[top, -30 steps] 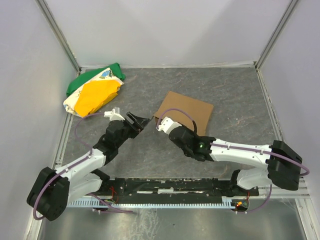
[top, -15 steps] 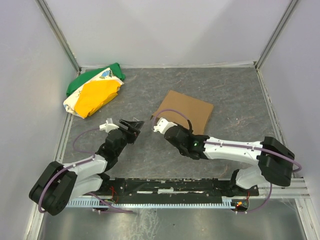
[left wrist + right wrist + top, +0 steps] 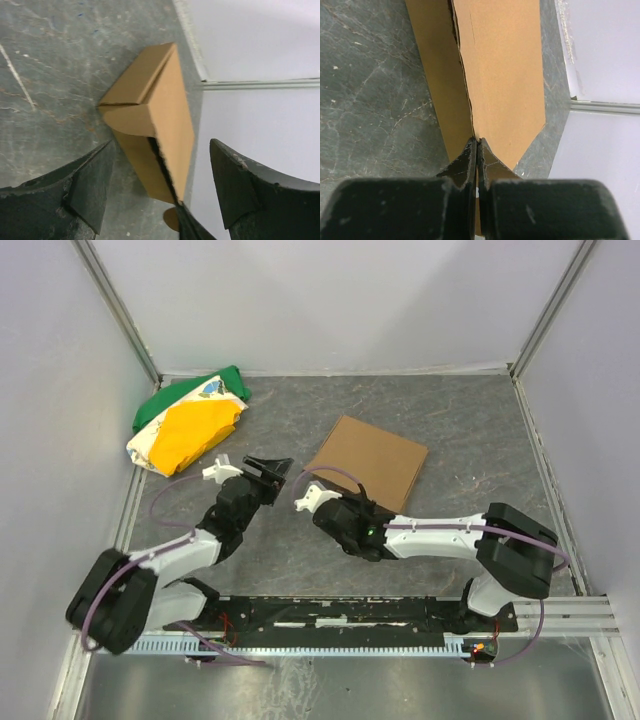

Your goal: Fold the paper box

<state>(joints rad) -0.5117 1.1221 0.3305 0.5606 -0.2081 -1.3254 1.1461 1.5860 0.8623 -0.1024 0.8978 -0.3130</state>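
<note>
The paper box (image 3: pixel 367 458) is a shallow brown cardboard box lying near the middle of the table. It also shows in the left wrist view (image 3: pixel 167 107) and the right wrist view (image 3: pixel 500 75). My right gripper (image 3: pixel 316 485) is at the middle of the box's near edge. Its fingers (image 3: pixel 470 160) are shut on the thin cardboard edge at the seam between lid and side wall. My left gripper (image 3: pixel 268 470) is open and empty just left of the box's near-left corner. In the left wrist view (image 3: pixel 161 145) the box sits between its spread fingers without touching them.
A green, yellow and white cloth bundle (image 3: pixel 190 423) lies at the back left by the wall. White walls (image 3: pixel 330 300) enclose the table on the back and both sides. The metal rail (image 3: pixel 330 615) runs along the near edge.
My right gripper has moved slightly down at the box's near edge. My left gripper has shifted slightly back and stays open. The box has shifted only slightly.
</note>
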